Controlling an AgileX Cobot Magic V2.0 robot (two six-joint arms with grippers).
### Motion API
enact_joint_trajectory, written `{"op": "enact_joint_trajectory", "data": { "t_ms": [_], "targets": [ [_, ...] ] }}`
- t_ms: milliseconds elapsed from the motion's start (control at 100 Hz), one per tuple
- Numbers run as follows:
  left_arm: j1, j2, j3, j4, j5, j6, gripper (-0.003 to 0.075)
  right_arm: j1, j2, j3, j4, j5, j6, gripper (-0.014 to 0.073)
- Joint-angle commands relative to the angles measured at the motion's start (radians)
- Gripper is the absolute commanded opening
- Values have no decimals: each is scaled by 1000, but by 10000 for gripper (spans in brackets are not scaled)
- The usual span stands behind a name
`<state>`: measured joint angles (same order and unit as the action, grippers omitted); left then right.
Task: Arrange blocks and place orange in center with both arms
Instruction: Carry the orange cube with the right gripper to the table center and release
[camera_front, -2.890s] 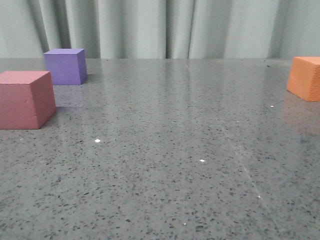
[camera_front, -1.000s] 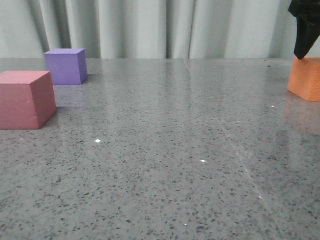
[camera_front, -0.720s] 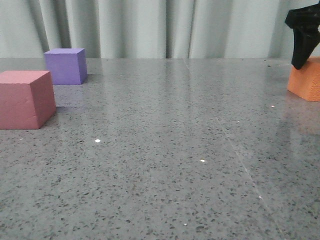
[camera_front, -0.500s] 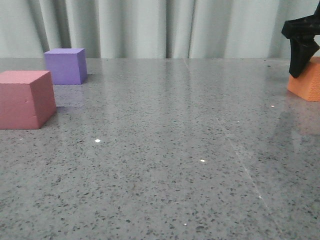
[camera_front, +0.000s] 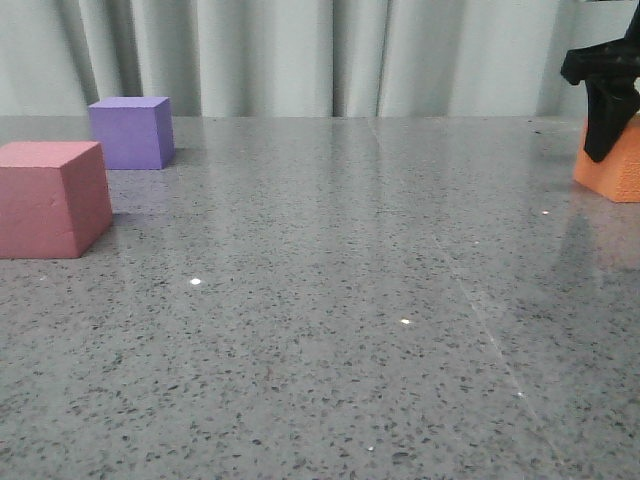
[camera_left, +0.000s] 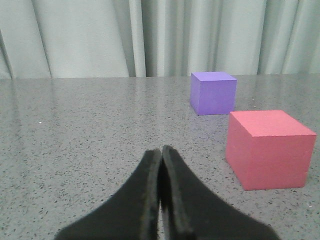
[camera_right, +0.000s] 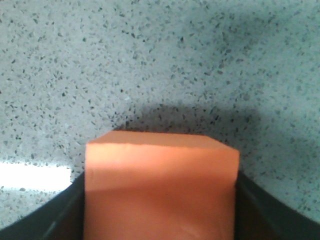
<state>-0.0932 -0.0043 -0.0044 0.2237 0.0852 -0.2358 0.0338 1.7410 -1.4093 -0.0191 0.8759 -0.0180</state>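
The orange cube rests on the table at the far right. My right gripper has come down over it. In the right wrist view the orange cube fills the space between the two black fingers, which lie against its sides with no gap showing. The pinkish-red cube sits at the near left, with the purple cube behind it. My left gripper is shut and empty, low over the table. From it I see the pinkish-red cube and the purple cube ahead.
The speckled grey tabletop stretches between the two cubes on the left and the orange cube on the right. A pale curtain hangs behind the table's far edge.
My right gripper came into view from above and moved down onto the orange cube; its finger now reaches lower along the cube's side. The cubes have not moved.
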Motion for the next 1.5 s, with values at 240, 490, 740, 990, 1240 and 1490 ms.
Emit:
{"op": "enact_joint_trajectory", "data": {
  "t_ms": [240, 490, 740, 990, 1240, 1490],
  "targets": [
    [1, -32, 54, 0, -73, -1, -19, 77, -38, -193, 162, 187, 2, 76],
    [1, -32, 54, 0, -73, -1, -19, 287, -34, -292, 153, 122, 175, 76],
    [1, -32, 54, 0, -73, -1, -19, 490, 8, -330, -60, 26, 425, 76],
    [1, -32, 54, 0, -73, -1, -19, 590, 122, -432, -168, 82, 603, 76],
    [1, -32, 54, 0, -73, -1, -19, 622, 207, -474, -168, 88, 666, 76],
    [1, -32, 54, 0, -73, -1, -19, 622, 243, -472, -153, 84, 676, 81]
  ]
}}
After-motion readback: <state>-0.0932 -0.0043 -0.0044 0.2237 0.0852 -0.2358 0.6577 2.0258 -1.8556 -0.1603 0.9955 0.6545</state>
